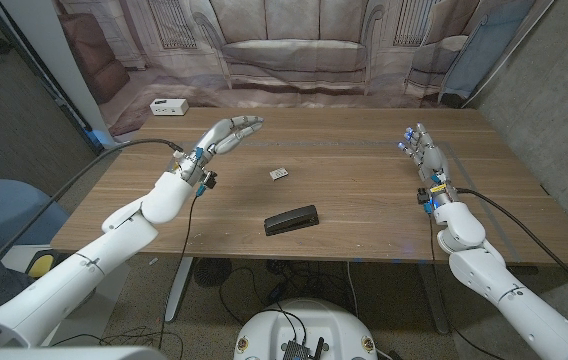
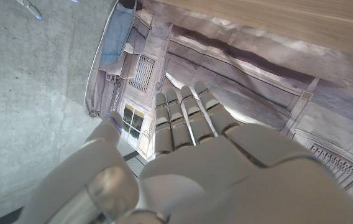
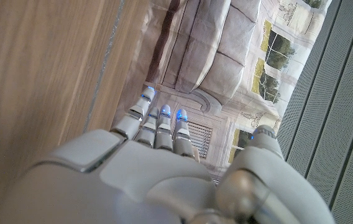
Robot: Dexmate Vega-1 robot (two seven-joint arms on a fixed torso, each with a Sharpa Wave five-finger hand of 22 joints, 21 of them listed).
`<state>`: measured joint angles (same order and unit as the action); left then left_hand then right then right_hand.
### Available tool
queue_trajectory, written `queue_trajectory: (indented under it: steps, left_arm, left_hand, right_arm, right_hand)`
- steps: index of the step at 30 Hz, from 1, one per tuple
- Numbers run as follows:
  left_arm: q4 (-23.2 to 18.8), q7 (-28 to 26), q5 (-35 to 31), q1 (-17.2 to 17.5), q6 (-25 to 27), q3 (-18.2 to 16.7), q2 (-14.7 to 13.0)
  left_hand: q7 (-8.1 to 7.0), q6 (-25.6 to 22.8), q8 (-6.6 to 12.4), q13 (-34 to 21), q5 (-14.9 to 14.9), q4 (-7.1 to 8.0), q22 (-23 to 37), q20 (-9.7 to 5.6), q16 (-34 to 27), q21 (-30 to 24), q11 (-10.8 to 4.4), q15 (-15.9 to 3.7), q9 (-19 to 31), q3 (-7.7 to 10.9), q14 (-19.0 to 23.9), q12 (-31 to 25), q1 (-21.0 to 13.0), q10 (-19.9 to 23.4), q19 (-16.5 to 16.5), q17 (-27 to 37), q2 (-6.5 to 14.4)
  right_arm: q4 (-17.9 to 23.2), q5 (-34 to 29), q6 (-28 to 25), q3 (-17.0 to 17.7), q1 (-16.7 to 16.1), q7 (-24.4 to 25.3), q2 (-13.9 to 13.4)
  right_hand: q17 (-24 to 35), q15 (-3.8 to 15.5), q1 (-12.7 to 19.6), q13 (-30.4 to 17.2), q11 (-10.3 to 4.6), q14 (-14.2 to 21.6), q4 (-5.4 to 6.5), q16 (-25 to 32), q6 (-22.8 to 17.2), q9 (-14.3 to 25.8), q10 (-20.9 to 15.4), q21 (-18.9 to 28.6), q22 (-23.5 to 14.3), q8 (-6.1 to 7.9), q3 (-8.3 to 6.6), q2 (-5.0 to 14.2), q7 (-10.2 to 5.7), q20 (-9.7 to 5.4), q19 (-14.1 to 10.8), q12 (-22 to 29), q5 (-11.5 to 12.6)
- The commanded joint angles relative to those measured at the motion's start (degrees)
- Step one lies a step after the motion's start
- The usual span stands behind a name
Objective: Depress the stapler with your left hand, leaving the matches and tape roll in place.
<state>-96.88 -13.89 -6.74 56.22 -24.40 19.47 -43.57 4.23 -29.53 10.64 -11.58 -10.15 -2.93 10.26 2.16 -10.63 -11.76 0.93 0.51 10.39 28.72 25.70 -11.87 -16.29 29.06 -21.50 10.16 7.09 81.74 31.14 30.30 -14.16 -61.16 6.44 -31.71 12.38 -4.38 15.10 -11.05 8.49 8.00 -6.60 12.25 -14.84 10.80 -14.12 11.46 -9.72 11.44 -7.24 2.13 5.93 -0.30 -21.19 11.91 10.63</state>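
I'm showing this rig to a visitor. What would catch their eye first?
Probably the left hand, raised over the wooden table with fingers stretched out and holding nothing. Next, the black stapler lying alone near the table's front edge, with a small matchbox behind it. The right hand stands open at the right.

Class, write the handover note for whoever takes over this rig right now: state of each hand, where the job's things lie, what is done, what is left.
Left hand: open, fingers straight and together, raised over the table's far left part, holding nothing.
Right hand: open, empty, at the table's right side.
Stapler: black, lying near the front edge at mid-table, touched by neither hand.
Matches: the small box beyond the stapler, apart from it.
Tape roll: I cannot make it out; a small white box sits at the far left corner.
Done: nothing yet. Left: bring the left hand over the stapler and press it down.
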Motion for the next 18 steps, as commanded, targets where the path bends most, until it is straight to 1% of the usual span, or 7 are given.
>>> queue_trajectory:
  steps: [1,7,8,10,11,16,18]
  left_arm:
    - [5.97,1.13,5.23,-2.67,-4.14,1.67,3.78]
    - [9.14,3.64,9.70,-4.35,-5.94,2.63,5.82]
    - [9.49,3.81,10.19,-4.52,-6.04,2.72,6.13]
    - [10.36,4.67,11.73,-4.93,-6.50,2.99,6.76]
    - [10.67,4.82,12.29,-5.04,-6.55,3.05,7.10]
    - [11.14,4.75,14.47,-5.00,-6.10,3.11,8.58]
    - [11.57,5.28,15.98,-5.13,-6.16,3.21,9.22]
  left_hand:
    - [0.20,0.20,0.05,-0.12,0.02,-0.15,0.16,0.42,0.02,0.08,0.22,0.33,0.13,0.50,-0.10,-0.01,0.75,0.00,0.18,0.08,-0.11]
    - [0.32,0.63,-0.09,-0.11,0.04,-0.15,0.16,0.55,0.09,0.16,0.64,0.49,0.12,0.46,-0.36,0.06,0.99,-0.24,0.40,0.09,-0.28]
    - [0.34,0.64,-0.08,-0.11,0.04,-0.14,0.16,0.57,0.10,0.16,0.41,0.49,0.12,0.45,-0.41,0.10,1.05,-0.36,0.42,0.09,-0.31]
    - [0.37,0.82,-0.13,-0.11,0.03,-0.14,0.16,0.60,0.10,0.18,0.51,0.51,0.12,0.44,-0.44,0.15,1.11,-0.49,0.47,0.09,-0.35]
    - [0.42,0.90,-0.15,-0.11,0.03,-0.14,0.16,0.62,0.12,0.19,0.41,0.62,0.12,0.43,-0.50,0.16,1.15,-0.53,0.50,0.09,-0.38]
    - [0.46,1.30,-0.24,-0.11,0.04,-0.11,0.17,0.64,0.16,0.22,1.03,0.67,0.12,0.35,-0.76,0.24,1.42,-0.86,0.65,0.11,-0.56]
    - [0.37,1.56,-0.31,-0.11,0.05,-0.10,0.17,0.63,0.17,0.20,0.97,0.72,0.12,0.30,-0.84,0.30,1.53,-1.06,0.63,0.11,-0.64]
  right_arm:
    - [0.61,0.04,-0.53,-0.28,-0.03,-0.07,-0.51]
    - [1.04,0.21,-1.16,-0.51,-0.06,-0.23,-0.71]
    - [0.88,-0.10,-1.07,-0.65,0.04,-0.46,-0.89]
    - [1.05,0.24,-1.36,-0.65,0.01,-0.39,-0.79]
    - [0.86,0.22,-1.22,-0.73,0.10,-0.65,-0.81]
    - [0.75,0.37,-1.41,-0.86,0.22,-0.95,-0.93]
    - [0.77,0.48,-1.58,-0.90,0.25,-1.08,-1.01]
  right_hand:
    - [0.16,0.07,-0.13,-0.33,-0.26,0.73,-0.02,0.18,-1.00,0.07,-0.89,0.00,-0.22,0.05,0.09,0.09,-0.14,0.01,-0.88,0.01,0.24]
    - [0.14,0.27,-0.10,-0.32,-0.36,1.05,-0.06,0.27,-1.21,0.07,-1.16,0.14,-0.22,0.11,0.13,0.05,-0.28,-0.08,-1.32,0.09,0.25]
    - [0.15,0.23,-0.12,-0.32,-0.33,1.08,-0.04,0.29,-1.25,0.07,-1.17,0.15,-0.22,0.12,0.14,0.06,-0.32,-0.11,-1.36,0.09,0.25]
    - [0.15,0.28,-0.14,-0.32,-0.33,1.08,-0.03,0.28,-1.26,0.07,-1.14,0.15,-0.22,0.12,0.14,0.08,-0.29,-0.15,-1.39,0.07,0.25]
    - [0.16,0.33,-0.15,-0.32,-0.33,1.07,-0.02,0.28,-1.26,0.07,-1.14,0.15,-0.22,0.11,0.14,0.09,-0.31,-0.16,-1.39,0.07,0.25]
    - [0.15,0.31,-0.11,-0.32,-0.27,1.07,-0.04,0.26,-1.28,0.07,-1.09,0.13,-0.22,0.11,0.13,0.14,-0.23,-0.18,-1.40,0.03,0.26]
    - [0.14,0.33,-0.07,-0.32,-0.27,1.07,-0.06,0.25,-1.27,0.08,-1.10,0.12,-0.22,0.10,0.13,0.13,-0.23,-0.19,-1.40,0.03,0.26]
